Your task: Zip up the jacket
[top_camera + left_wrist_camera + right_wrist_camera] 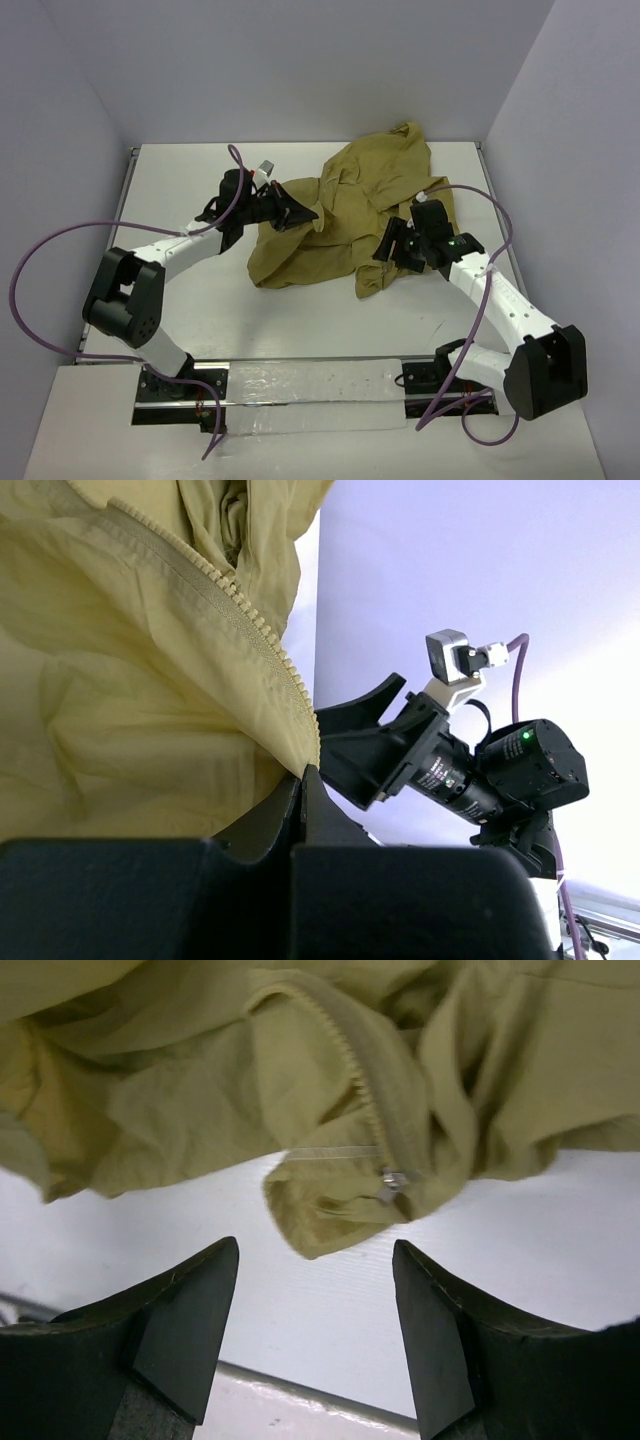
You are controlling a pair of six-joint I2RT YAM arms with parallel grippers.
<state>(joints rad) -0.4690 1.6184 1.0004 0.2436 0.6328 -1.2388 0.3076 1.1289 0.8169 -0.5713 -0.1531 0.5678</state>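
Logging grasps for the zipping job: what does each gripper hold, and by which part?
The left gripper pinches the jacket at the end of its zipper-toothed edge. The right gripper is open, holding nothing.

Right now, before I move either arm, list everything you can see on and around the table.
jacket: one, olive-tan, crumpled on the far middle-to-right of the table
zipper teeth: two stretches showing, tan, one running down to the left claw, one ending at the pull
zipper pull: one, silvery, at the jacket's near hem
table: one, white, under everything
walls: three, pale lilac, left, far and right
cables: two, purple, one looping off each arm
arms: two, white and black, bases at the near edge
left claw: one, black, shut on the jacket's zipper edge
right claw: one, black, open, just short of the pull
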